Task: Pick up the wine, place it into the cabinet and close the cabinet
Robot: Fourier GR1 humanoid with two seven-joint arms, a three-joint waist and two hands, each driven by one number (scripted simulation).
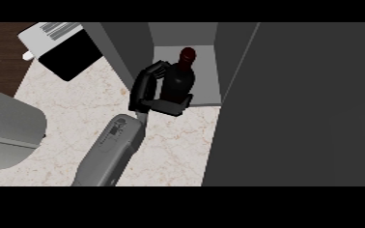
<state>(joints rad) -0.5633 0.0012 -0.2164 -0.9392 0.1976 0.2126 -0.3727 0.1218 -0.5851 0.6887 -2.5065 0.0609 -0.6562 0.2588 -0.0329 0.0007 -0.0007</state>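
A dark wine bottle (179,77) with a deep red top is held up at the mouth of the open grey cabinet (203,94), near the left wall. My left hand (146,89) is shut on the bottle from the left. Its fingers curl round the bottle's far side and the thumb crosses the near side low down. The grey forearm (110,149) comes in from the lower edge. The cabinet door (299,106) stands open as a large dark panel filling the right side. My right hand does not show.
A white appliance with a black front (64,58) sits at the top left of the marble counter (71,106). A large pale grey rounded object (18,130) lies at the left edge. The cabinet's left wall (125,48) rises beside the hand.
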